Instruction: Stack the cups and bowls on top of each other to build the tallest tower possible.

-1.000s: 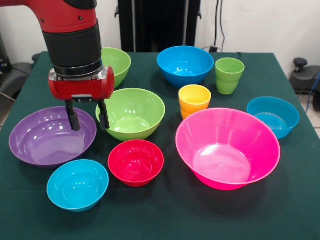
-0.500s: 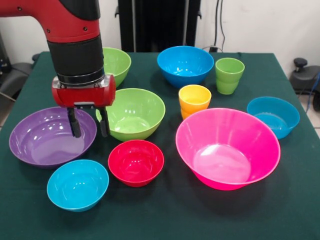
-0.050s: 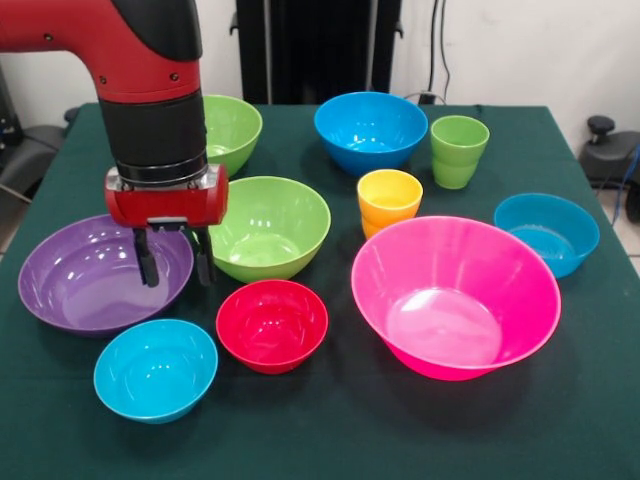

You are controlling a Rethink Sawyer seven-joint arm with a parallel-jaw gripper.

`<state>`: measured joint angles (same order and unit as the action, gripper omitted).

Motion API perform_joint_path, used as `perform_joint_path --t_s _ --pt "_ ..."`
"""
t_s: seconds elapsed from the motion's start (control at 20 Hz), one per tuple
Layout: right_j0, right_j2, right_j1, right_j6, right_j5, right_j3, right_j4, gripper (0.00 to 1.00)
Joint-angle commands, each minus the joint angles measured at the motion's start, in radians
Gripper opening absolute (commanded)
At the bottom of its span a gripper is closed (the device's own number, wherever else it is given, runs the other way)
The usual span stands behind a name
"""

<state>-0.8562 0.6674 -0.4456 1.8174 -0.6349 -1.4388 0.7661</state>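
Note:
My gripper [image 3: 175, 268] hangs open at the right rim of the large purple bowl [image 3: 80, 280]. One finger is inside the bowl, the other outside, beside the lime green bowl [image 3: 275, 225]. In front of them sit a small cyan bowl [image 3: 155, 368] and a small red bowl [image 3: 272, 322]. The huge pink bowl [image 3: 455, 295] is at the right, with a blue bowl [image 3: 547, 232] beyond it. At the back stand another lime green bowl [image 3: 235, 125], a blue bowl [image 3: 370, 128], a yellow-orange cup [image 3: 389, 198] and a light green cup [image 3: 459, 148]. No tower shows; each piece stands alone.
A dark green cloth [image 3: 330, 420] covers the table and reaches its edges on all sides. The red and black arm [image 3: 150, 90] comes down over the back left and hides part of the far lime green bowl.
The gripper has come down lower over the purple bowl's right rim, and its fingers have stayed wide open. The bowls and cups have not moved.

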Motion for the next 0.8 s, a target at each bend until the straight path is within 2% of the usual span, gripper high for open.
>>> perform_joint_path --t_s 0.05,0.5,0.8 --pt "0.017 -0.068 0.051 -0.123 0.032 0.011 0.084 1.0" --pt "0.013 -0.083 0.12 -0.135 0.026 0.028 0.096 1.0" --pt "0.013 -0.088 0.125 -0.153 0.03 0.017 0.101 1.0"
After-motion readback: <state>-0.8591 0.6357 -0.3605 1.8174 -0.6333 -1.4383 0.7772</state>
